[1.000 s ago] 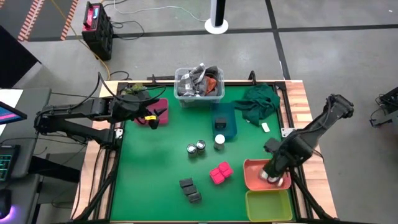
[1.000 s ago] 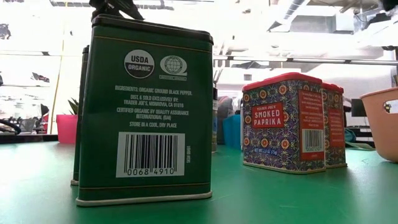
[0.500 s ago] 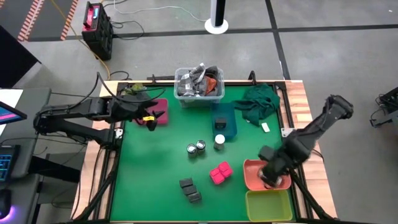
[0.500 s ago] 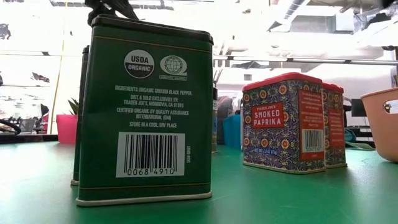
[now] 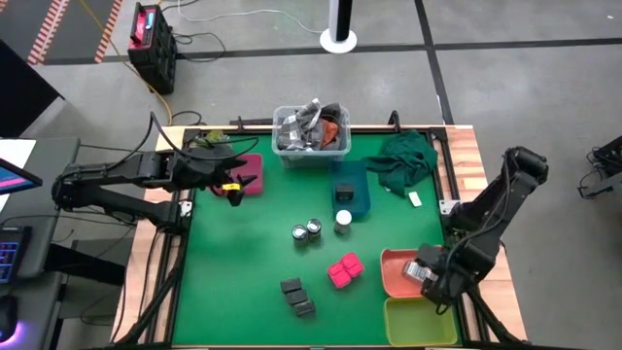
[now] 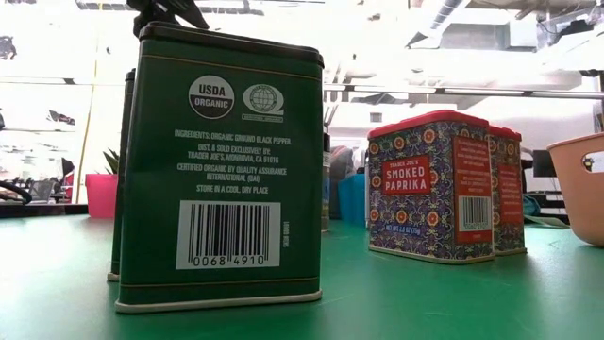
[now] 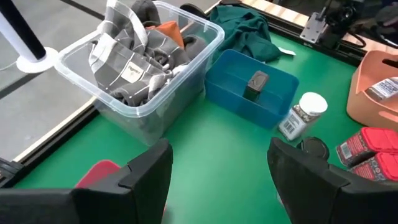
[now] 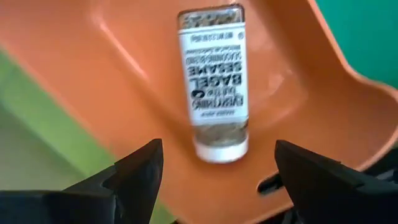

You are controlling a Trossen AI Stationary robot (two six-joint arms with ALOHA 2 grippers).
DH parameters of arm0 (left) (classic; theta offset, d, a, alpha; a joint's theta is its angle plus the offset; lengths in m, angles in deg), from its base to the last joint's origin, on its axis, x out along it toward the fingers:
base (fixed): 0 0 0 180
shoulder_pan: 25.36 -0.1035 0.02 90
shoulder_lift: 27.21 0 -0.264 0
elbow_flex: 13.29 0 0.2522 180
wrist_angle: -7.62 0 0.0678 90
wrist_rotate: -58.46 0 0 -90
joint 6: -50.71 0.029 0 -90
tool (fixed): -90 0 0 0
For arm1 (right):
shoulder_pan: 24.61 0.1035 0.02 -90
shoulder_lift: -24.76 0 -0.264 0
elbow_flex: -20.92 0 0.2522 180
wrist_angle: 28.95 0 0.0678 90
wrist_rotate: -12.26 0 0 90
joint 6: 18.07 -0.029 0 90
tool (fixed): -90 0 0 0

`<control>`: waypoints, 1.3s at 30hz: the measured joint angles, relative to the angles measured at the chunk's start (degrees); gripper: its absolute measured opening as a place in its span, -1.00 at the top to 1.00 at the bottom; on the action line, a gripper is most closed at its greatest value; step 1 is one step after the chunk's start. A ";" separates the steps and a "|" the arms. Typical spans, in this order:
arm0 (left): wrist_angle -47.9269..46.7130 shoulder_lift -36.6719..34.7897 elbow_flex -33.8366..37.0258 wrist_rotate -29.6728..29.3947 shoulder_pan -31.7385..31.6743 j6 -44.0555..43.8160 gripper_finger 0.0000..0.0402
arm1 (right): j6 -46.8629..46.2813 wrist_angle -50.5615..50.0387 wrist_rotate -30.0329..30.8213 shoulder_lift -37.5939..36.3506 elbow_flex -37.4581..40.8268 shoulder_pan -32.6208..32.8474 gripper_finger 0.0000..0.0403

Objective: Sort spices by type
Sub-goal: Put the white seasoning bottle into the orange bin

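Right gripper (image 5: 434,279) hangs over the orange tray (image 5: 391,277) near the table's front right corner in the high view, at the tray's right rim, with the yellow-green tray (image 5: 420,323) just in front of it; the left gripper (image 5: 233,185) waits over the dark pink tray (image 5: 253,167) at the table's rear left. On the green mat (image 5: 243,262) stand two dark round jars (image 5: 306,231) and a white-capped round jar (image 5: 343,222) near the middle, just in front of the blue tray (image 5: 352,191) that holds a small dark box; two bright pink blocks (image 5: 342,270) sit left of the orange tray, and three dark grey rectangular boxes (image 5: 297,297) stand nearer the front edge, with open mat to their left. A clear bin (image 5: 311,136) of clutter and a green cloth (image 5: 403,160) lie along the rear edge. In the low view, a green pepper tin (image 6: 222,170) fills the near left and two smoked paprika tins (image 6: 444,184) stand to its right, bare mat between them. From the left wrist view, the left fingers (image 7: 149,174) stand wide apart holding nothing, facing bin and blue tray. From the right wrist view, the right fingers (image 8: 140,171) are spread wide and grip nothing; a seasoning jar (image 8: 214,87) lies on its side on the orange tray floor, beyond and between them, untouched.
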 joint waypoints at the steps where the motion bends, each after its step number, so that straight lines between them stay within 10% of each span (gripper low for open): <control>1: 0.01 0.00 0.00 0.00 0.00 0.00 -0.24 | 0.76 0.39 0.01 0.00 0.77 -0.08 -0.64; 23: -0.19 0.00 0.04 0.02 0.00 -1.11 -0.24 | 8.87 12.43 -3.90 0.07 12.96 -6.21 -0.62; 32: -0.33 0.00 0.06 0.00 0.00 -1.32 -0.24 | 18.50 14.63 -6.28 0.04 13.01 -9.02 -0.08; 39: -0.41 0.00 0.07 0.00 0.00 -0.96 -0.24 | 21.35 13.60 -11.54 0.01 11.31 -11.46 -0.05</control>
